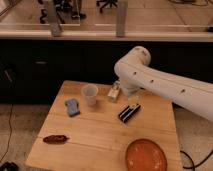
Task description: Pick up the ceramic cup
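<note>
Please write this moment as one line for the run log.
stage: cup not yet picked | gripper: above black box, apart from cup | cup: upright on table, beside sponge
</note>
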`<action>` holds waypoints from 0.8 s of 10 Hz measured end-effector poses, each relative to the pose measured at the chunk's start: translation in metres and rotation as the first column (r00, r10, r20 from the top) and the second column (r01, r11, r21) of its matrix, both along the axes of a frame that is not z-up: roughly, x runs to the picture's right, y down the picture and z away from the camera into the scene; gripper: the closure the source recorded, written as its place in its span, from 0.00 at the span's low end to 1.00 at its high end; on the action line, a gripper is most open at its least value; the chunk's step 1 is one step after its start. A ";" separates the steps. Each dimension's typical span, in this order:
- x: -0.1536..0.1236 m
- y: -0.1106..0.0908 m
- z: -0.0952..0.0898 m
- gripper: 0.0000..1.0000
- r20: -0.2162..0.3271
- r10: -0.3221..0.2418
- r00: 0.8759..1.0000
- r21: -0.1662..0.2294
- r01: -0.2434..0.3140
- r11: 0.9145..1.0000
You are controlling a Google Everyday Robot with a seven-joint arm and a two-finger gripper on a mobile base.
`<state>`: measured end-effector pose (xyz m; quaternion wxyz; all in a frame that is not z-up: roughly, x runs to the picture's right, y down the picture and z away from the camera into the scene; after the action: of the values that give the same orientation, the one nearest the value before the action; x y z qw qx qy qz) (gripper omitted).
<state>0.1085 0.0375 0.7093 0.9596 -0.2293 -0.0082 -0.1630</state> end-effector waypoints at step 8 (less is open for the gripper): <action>-0.067 -0.015 0.019 0.20 0.101 -0.102 0.990 0.033 0.100 0.994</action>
<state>0.0411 0.0222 0.7282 0.9515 -0.2072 -0.0435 -0.2231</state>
